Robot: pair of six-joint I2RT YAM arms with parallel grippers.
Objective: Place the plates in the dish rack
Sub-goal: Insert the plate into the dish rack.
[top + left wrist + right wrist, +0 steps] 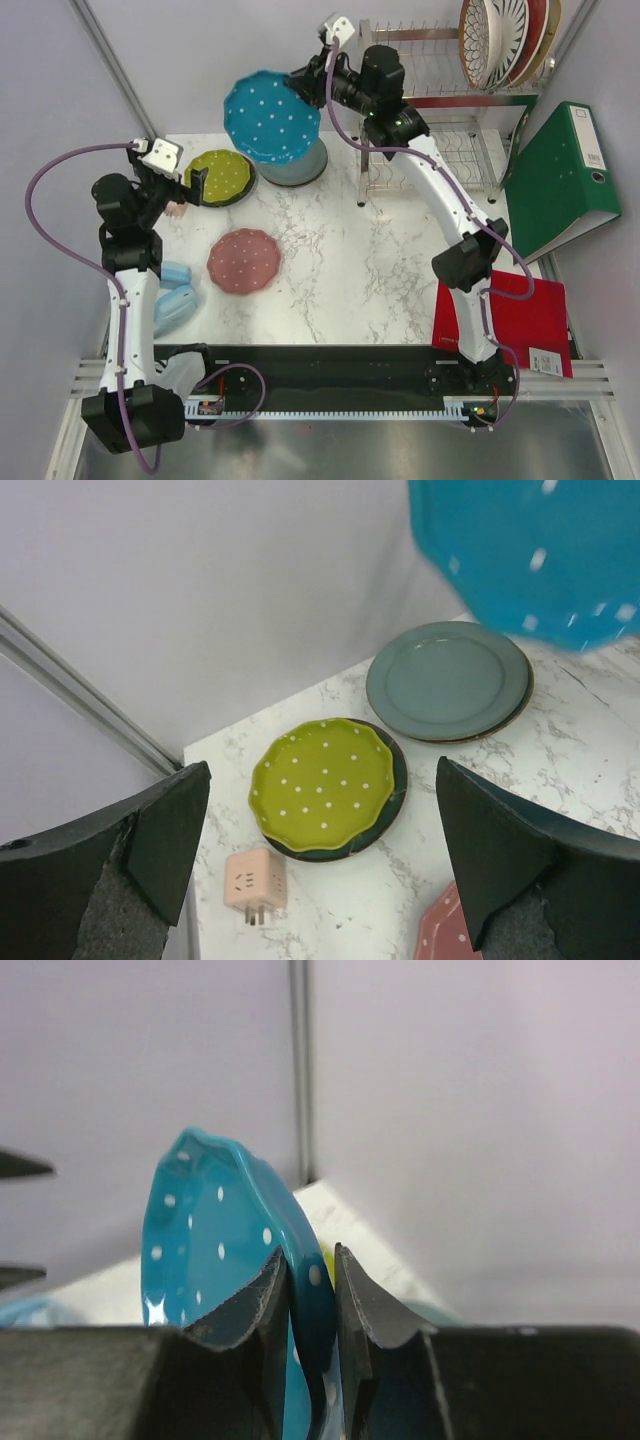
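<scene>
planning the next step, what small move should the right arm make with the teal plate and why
Probably swing the right gripper toward the dish rack, grip kept: it pinches the teal plate by the rim, lifted above the grey plate, and the left gripper is open, clear of it.

Three dotted plates (270,115) (222,176) (244,261), one dish rack (425,65), one binder (560,180)

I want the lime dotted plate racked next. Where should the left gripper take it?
Probably by its scalloped rim, on the side facing the left gripper. The lime plate lies flat on a darker plate, and its upturned edge seems raised enough to let one finger slip underneath. Steer clear of the small pink cube nearby.
</scene>
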